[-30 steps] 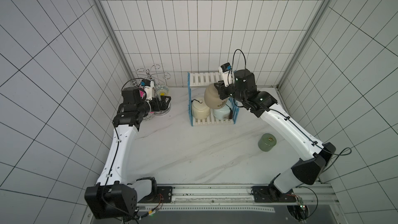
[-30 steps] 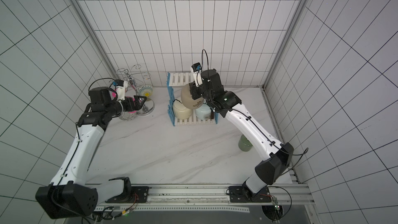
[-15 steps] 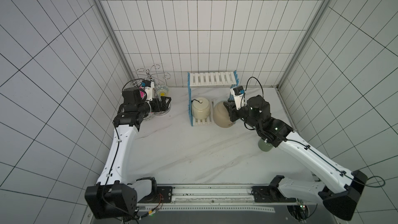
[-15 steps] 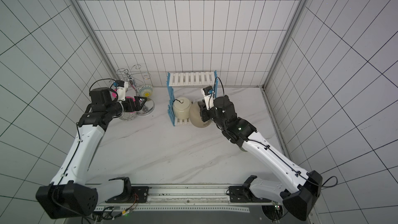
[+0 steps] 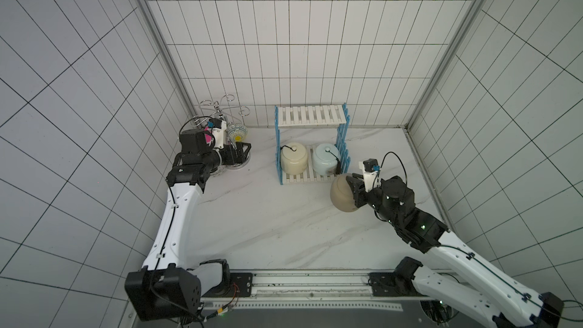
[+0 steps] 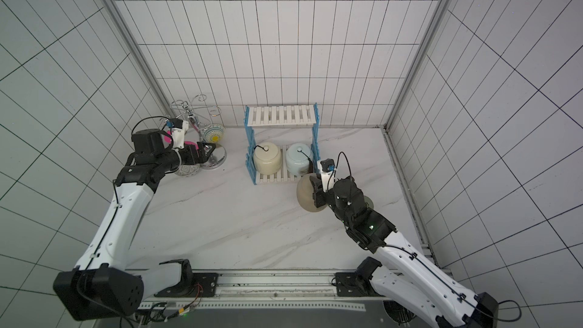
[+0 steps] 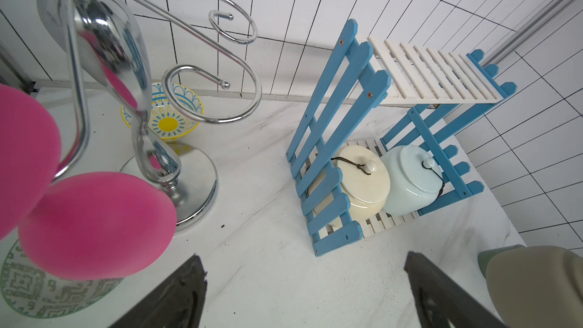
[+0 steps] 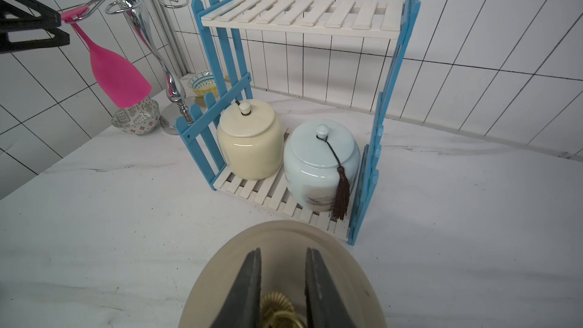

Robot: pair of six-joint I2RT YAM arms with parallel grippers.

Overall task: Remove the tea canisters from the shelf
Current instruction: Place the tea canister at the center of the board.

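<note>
Tea canisters: two sit side by side on the shelf's bottom tier. The cream round lidded ceramic canister [image 5: 294, 161] is on the side nearer the left arm. The pale blue round lidded ceramic canister [image 5: 325, 163] is right beside it. Each has a dark cord off its lid knob, and the blue one's tassel hangs down the front.
Tan one: the tan round lidded ceramic canister [image 5: 342, 198] is off the shelf, just by its front right corner. It looks tipped, lid toward the arm. Can't tell if it touches the bench.
Green one: only a sliver of a small green ceramic canister [image 7: 482, 262] peeks past the tan one in the left wrist view.
Shelf: small two-tier shelf with white slatted boards and blue picket sides [image 5: 310, 115], back near the tiled wall.
Right hand [image 8: 283, 254]: pinching the gold ring knob [image 8: 277, 307] on the tan lid, a finger each side.
Left hand [image 5: 243, 153]: fingers spread wide, nothing between them. It's up next to the chrome curly-hook stand [image 5: 220, 109], well apart from the shelf.
Other stuff: a pink goblet [image 8: 113, 77] hangs upside down off the stand. A yellow-and-blue patterned bowl [image 7: 167, 115] and a green-patterned cup [image 8: 135, 118] sit by its base.
Bench: white marble-look bench [image 5: 268, 231].
</note>
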